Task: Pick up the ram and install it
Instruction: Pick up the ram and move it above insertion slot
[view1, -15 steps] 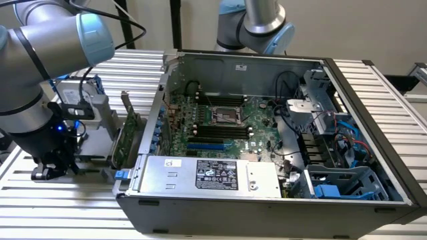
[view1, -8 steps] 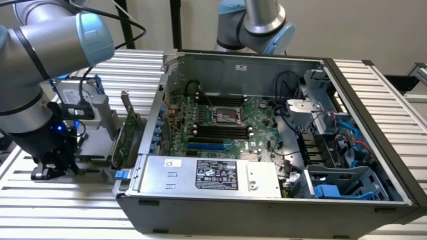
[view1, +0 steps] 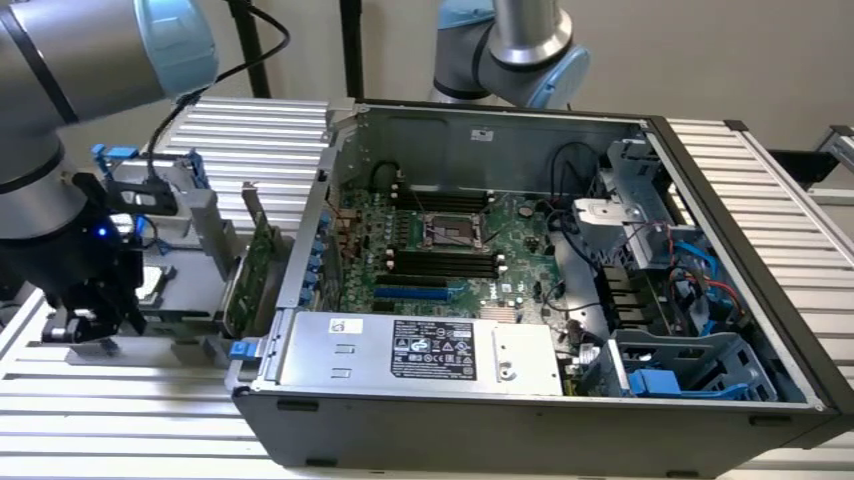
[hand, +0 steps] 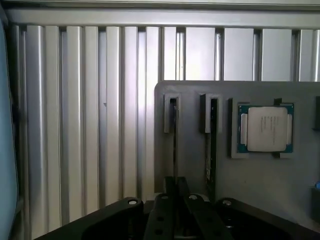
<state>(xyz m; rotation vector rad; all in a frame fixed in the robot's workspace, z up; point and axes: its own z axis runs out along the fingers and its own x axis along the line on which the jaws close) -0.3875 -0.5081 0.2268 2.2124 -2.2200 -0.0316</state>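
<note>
- The ram (hand: 174, 145) stands on edge in a narrow slot of the grey holder plate (hand: 260, 185). In the wrist view you see it as one thin dark line running from the slot's end toward the claw.
- The claw (hand: 176, 186) is drawn together on the ram's near end, clamped on its thin edge as far as the wrist view lets you judge. The ram sits in its slot.
- A second stick (hand: 212, 145) stands on edge in the next slot, just beside the ram and parallel to it, apart from the claw.
- A processor chip (hand: 265, 127) lies flat in a recess of the same plate, beyond the second stick.
- In the exterior view you find the claw (view1: 96, 330) low over the holder plate at that view's left, on the slatted metal desk (view1: 134, 400).
- The open computer case (view1: 534, 420) lies well apart from the claw, toward the exterior view's right.
- Inside the case, the black memory slots (view1: 434, 265) run across the motherboard (view1: 521, 235), near the power supply (view1: 414, 350).
- A green expansion card (view1: 254, 275) stands upright between the holder plate and the case.
</note>
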